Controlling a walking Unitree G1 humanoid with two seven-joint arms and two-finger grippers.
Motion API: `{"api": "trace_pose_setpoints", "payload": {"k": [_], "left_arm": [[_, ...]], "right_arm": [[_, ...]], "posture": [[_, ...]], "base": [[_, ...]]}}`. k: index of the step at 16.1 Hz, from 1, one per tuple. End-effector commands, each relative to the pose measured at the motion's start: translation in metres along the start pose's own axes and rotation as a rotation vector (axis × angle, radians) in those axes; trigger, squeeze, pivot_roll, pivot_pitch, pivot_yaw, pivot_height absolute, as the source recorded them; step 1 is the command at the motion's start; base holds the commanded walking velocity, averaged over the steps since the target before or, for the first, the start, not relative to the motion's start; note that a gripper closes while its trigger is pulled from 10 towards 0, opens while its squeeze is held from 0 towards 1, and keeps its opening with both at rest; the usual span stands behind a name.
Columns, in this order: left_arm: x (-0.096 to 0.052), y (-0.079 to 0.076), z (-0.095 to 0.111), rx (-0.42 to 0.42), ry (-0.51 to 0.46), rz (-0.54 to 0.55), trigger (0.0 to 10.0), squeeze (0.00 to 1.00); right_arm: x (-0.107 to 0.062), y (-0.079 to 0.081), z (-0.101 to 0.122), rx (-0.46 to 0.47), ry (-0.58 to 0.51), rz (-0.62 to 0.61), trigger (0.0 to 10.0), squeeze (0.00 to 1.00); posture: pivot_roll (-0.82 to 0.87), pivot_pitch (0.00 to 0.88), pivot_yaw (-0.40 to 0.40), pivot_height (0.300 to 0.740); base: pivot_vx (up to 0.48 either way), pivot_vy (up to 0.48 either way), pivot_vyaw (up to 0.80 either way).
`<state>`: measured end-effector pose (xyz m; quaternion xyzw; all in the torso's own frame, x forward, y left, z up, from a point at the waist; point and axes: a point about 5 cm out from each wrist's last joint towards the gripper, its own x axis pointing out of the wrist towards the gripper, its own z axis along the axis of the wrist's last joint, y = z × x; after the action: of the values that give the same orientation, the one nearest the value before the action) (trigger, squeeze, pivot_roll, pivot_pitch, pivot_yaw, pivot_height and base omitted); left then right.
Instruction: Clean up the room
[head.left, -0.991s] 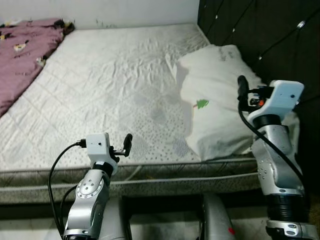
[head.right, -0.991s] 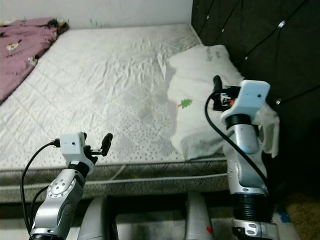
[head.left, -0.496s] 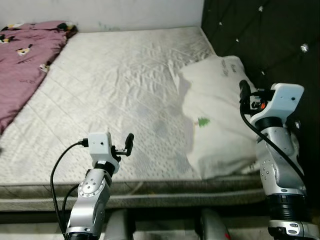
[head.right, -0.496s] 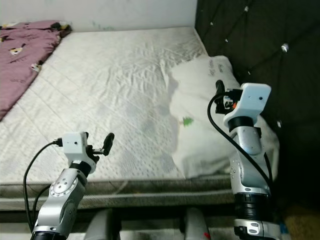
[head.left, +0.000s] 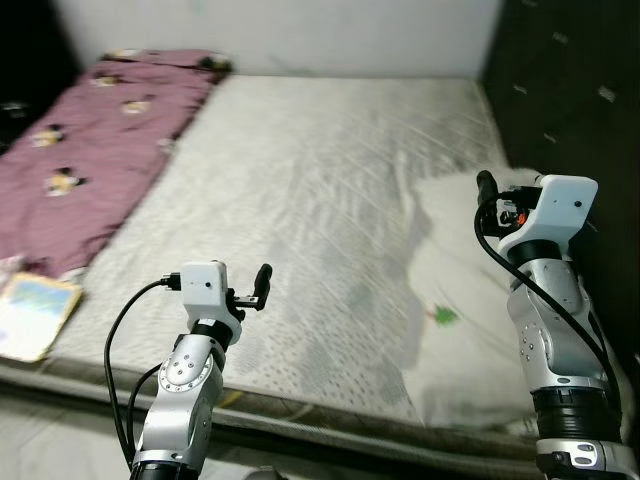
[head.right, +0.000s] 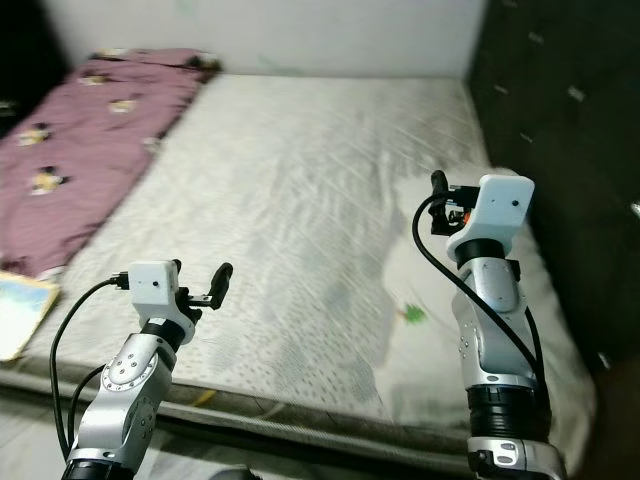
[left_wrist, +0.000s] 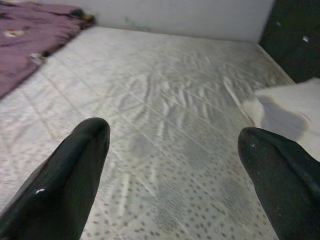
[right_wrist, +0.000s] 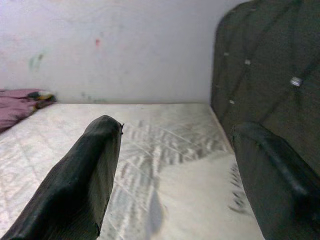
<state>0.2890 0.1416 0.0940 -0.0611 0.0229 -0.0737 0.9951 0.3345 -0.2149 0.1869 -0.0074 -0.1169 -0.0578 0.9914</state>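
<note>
The view has swung left, revealing a purple patterned blanket far left; both the left gripper and the right gripper hang spread, empty.

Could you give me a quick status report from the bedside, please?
Left gripper open above bare white mattress. Right gripper open above white pillow. Purple patterned blanket on mattress's far left. Nothing held.
</note>
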Motion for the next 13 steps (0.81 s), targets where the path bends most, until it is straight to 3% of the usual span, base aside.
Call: {"api": "trace_pose_setpoints", "payload": {"k": [1,5,8,9,11,13], "left_arm": [[-0.001,0.005,-0.002,0.015,0.010,0.020,10.0,0.00],[-0.005,-0.003,-0.010,-0.025,0.042,0.007,10.0,0.00],[0.006,-0.010,-0.009,-0.024,0.046,0.004,10.0,0.00],[0.011,-0.009,-0.007,-0.025,0.041,-0.003,10.0,0.00],[0.014,-0.004,-0.009,-0.025,0.048,0.010,10.0,0.00],[0.015,-0.005,-0.006,-0.029,0.035,0.019,10.0,0.00]], "right_arm": [[-0.002,-0.003,-0.006,0.010,0.021,-0.022,10.0,0.00],[-0.009,0.007,-0.019,-0.007,0.057,0.020,10.0,0.00],[0.004,0.015,-0.024,-0.056,0.121,0.005,10.0,0.00],[0.012,0.012,-0.027,-0.163,0.154,-0.010,10.0,0.00],[0.016,0.011,-0.026,-0.207,0.166,0.084,10.0,0.00],[0.022,0.009,-0.015,-0.185,0.109,0.085,10.0,0.00]], "posture": [[0.00,0.000,0.051,0.740],[-0.02,0.000,0.071,0.740],[-0.04,0.000,0.085,0.740],[-0.05,0.000,0.089,0.740],[-0.07,0.000,0.088,0.740],[-0.07,0.000,0.069,0.740]], "base": [[0.000,0.000,0.00],[0.000,0.000,0.00],[0.000,0.000,0.00],[0.000,0.000,0.00],[0.000,0.000,0.00],[0.000,0.000,0.00]]}}
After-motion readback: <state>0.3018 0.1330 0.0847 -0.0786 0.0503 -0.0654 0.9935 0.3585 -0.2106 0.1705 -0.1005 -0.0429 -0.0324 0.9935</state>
